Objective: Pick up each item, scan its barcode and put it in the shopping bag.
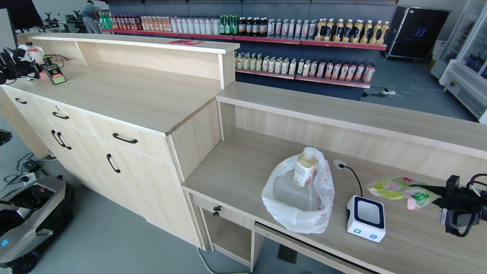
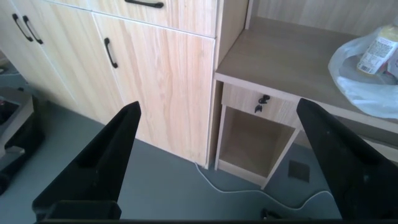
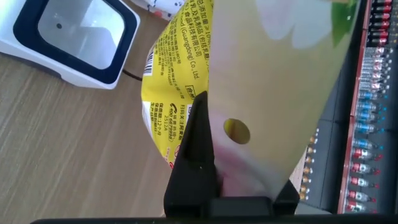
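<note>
Yellow-green and pink foil snack pouch (image 1: 395,188) is clamped between the right gripper's (image 1: 420,189) fingers over the pale wooden counter's (image 1: 243,167) right end, near the white, blue-rimmed scanner (image 1: 366,217). Left of the scanner stands the white plastic shopping bag (image 1: 300,207), holding a pale bottle (image 1: 305,167). The left gripper (image 2: 217,107) hangs beyond the counter's front edge, fingers spread wide.

The pale wood-grain laminate counter (image 1: 243,167) looked matt and smooth. The thin white plastic shopping bag (image 1: 300,215) was translucent, crinkled and faintly shiny. The clear plastic bottle of pale yellow drink (image 1: 305,167) carried a smooth white cap and a printed wrap label. The white and navy plastic barcode scanner (image 1: 366,218) had a glossy window. The yellow, green and pink film snack packet (image 3: 180,74) was glossy
</note>
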{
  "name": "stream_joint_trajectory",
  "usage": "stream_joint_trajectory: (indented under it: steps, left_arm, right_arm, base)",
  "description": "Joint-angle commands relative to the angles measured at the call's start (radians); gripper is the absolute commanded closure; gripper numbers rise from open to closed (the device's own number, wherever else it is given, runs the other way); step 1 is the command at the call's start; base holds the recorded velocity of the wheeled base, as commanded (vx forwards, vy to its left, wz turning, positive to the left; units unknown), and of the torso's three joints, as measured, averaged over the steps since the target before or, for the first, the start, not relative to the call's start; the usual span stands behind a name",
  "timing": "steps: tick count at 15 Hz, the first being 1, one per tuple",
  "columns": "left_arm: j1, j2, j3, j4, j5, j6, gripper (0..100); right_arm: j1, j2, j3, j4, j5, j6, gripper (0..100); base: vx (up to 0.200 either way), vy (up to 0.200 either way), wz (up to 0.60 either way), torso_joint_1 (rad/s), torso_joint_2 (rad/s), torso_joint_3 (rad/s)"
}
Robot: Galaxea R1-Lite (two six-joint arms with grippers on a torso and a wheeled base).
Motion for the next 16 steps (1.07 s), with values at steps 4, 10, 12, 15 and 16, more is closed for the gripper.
stream_joint_trajectory:
  steps: [4, 10, 12, 15, 16]
  left_arm:
    - [0.0, 0.002, 0.0, 0.0, 0.0, 0.0, 0]
    - [0.0, 0.0, 0.0, 0.0, 0.0, 0.0, 0]
    - [0.0, 0.002, 0.0, 0.0, 0.0, 0.0, 0]
    - [0.0, 0.002, 0.0, 0.0, 0.0, 0.0, 0]
    - [0.0, 0.0, 0.0, 0.0, 0.0, 0.0, 0]
  right_arm:
    - [0.009, 0.042, -0.024, -0.001, 0.0, -0.021, 100]
    - [0.012, 0.042, -0.013, 0.005, 0.022, -0.05, 100]
    - [0.023, 0.047, -0.013, 0.007, 0.023, -0.049, 100]
    - [0.042, 0.061, -0.014, 0.007, 0.043, -0.049, 100]
    - [0.046, 0.064, -0.016, 0.007, 0.043, -0.049, 100]
  base:
    - [0.0, 0.0, 0.0, 0.0, 0.0, 0.0]
    - [0.0, 0.0, 0.0, 0.0, 0.0, 0.0]
    - [0.0, 0.0, 0.0, 0.0, 0.0, 0.0]
    - [0.0, 0.0, 0.0, 0.0, 0.0, 0.0]
    - [0.0, 0.0, 0.0, 0.0, 0.0, 0.0]
